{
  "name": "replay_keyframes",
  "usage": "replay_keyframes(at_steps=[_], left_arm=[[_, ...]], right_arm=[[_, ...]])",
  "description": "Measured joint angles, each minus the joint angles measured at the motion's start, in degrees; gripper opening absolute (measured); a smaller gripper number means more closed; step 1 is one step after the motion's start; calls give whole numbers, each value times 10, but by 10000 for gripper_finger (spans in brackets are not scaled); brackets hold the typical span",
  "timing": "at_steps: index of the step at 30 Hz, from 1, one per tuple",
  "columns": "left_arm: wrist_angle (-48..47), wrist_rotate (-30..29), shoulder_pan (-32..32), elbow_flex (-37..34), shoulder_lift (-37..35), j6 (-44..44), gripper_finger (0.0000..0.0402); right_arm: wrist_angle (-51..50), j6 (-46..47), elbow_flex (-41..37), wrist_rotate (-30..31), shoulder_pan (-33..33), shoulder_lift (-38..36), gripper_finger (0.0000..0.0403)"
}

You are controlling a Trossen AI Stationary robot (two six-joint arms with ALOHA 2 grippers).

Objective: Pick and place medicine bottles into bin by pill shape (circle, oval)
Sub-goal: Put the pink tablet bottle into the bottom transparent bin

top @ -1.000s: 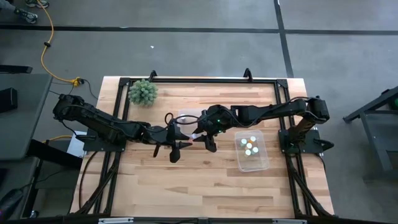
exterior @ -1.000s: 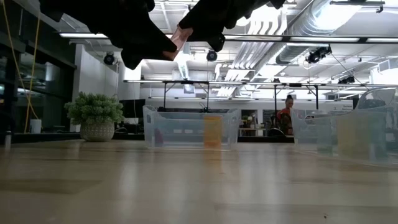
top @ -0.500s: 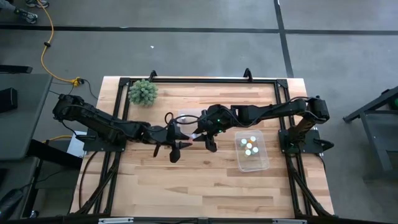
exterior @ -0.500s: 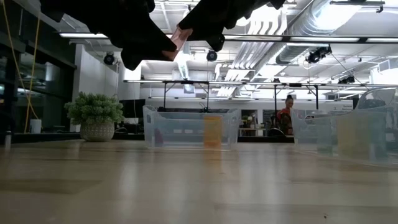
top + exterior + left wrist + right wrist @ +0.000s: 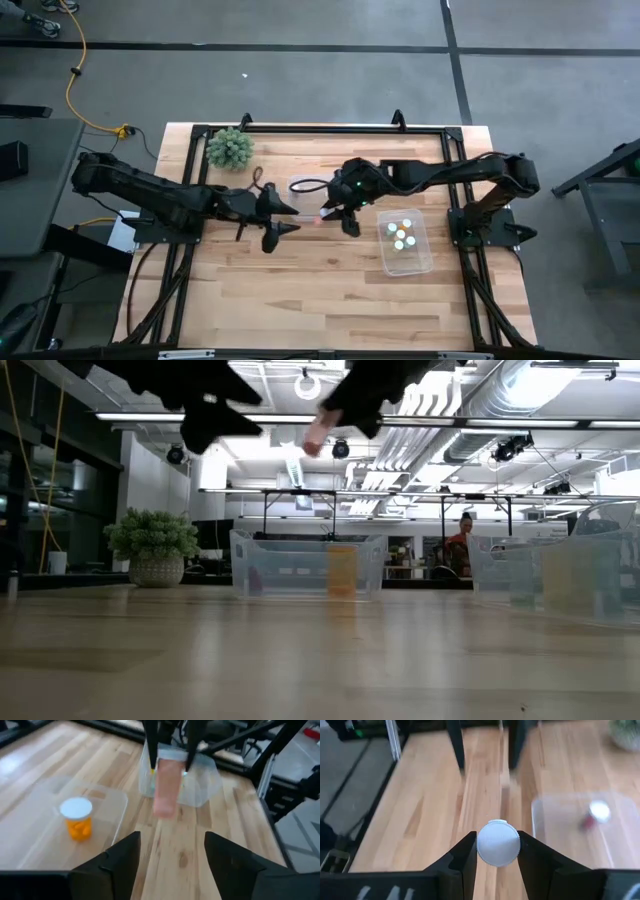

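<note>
My right gripper [image 5: 338,212] is shut on a small pale orange bottle [image 5: 324,214] with a white cap, high above the table's middle. The bottle also shows in the low view [image 5: 317,435]. My left gripper [image 5: 281,219] is open and empty just to its left, with its fingers pointing at the bottle [image 5: 165,787]. An orange bottle with a white cap [image 5: 77,818] stands in the clear tub [image 5: 305,187] behind them. The right-hand clear tub [image 5: 418,262] holds several white-capped bottles [image 5: 400,233]. My right gripper pinches the bottle's white cap [image 5: 498,843] between its two fingers, at the cap's rim. The fingers slant down toward the table's left. The bottle's body juts out beyond the fingertips toward my left gripper, lifted clear of the table.
A green spiky plant [image 5: 230,148] in a pot stands at the far left. A black frame runs around the table's edge [image 5: 320,128]. Bare wood lies near the front edge. A person [image 5: 463,540] shows in the room beyond.
My right gripper has gone a little toward the table's right edge with the bottle, which stays lifted clear. My left gripper has drawn back toward the left edge, and a gap now shows between it and the bottle.
</note>
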Motion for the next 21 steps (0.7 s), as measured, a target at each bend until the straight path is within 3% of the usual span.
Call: replay_keyframes(at_steps=[5,11,16,21], left_arm=[[-51,-28,0,0,-85,0,218],[-61,-125,-8,1,-169,0,219],[-62,-174,-18,1,-192,11,218],[-56,-182,-24,1,-192,11,219]], right_arm=[[-134,3,0,5,-1,-48,108],[-295,63,-23,16,41,-96,108],[-313,174,-116,49,113,-171,108],[-280,347,-215,107,212,-263,108]])
